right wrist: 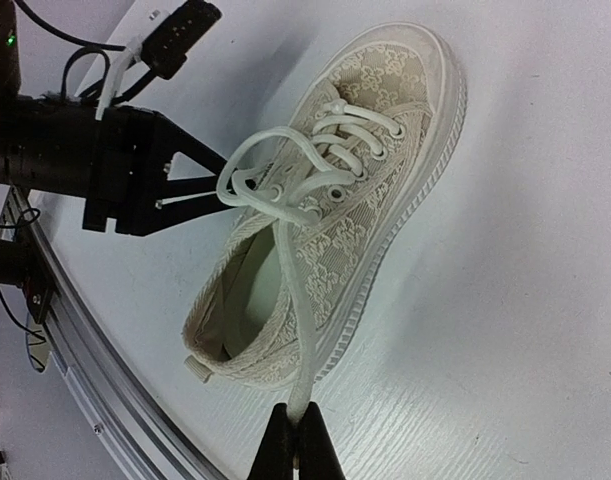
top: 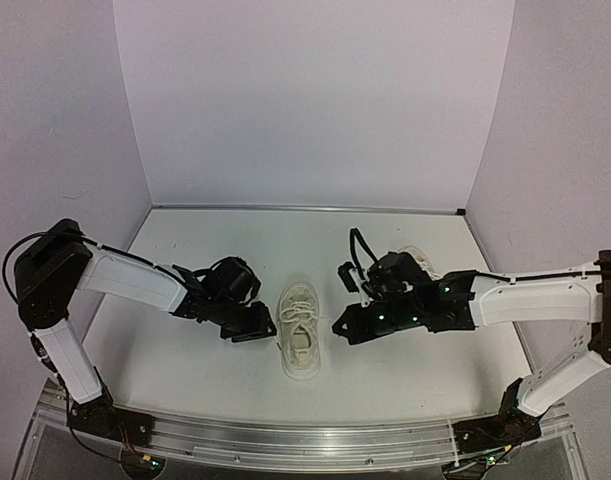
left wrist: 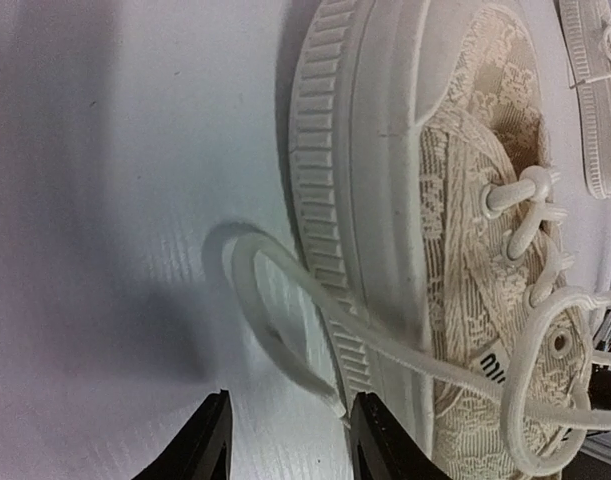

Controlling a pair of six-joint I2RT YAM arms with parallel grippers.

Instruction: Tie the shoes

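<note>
1. we see one cream-white lace-fabric low-top sneaker [top: 300, 335] sitting upright on the white surface [top: 185, 365], between the two tools, with its toe pointing away from the arm bases.
2. second cream-white sneaker [left wrist: 600, 110] lies further back by the right arm. only part of its ribbed sole shows in the left wrist view.
3. right tool [right wrist: 298, 410] is fully closed, pinching the held white cord lace [right wrist: 305, 340]. that strand runs from the top eyelets across the shoe's collar and side down to the fingertips.
4. left tool [left wrist: 290, 398] sits low on the surface just beside the sneaker's sole, fingers partly apart and nothing clamped.
5. loose white cord lace [left wrist: 237, 258] loops flat on the surface beside the sole. its tip lies in the gap close to one left finger [left wrist: 370, 440].
</note>
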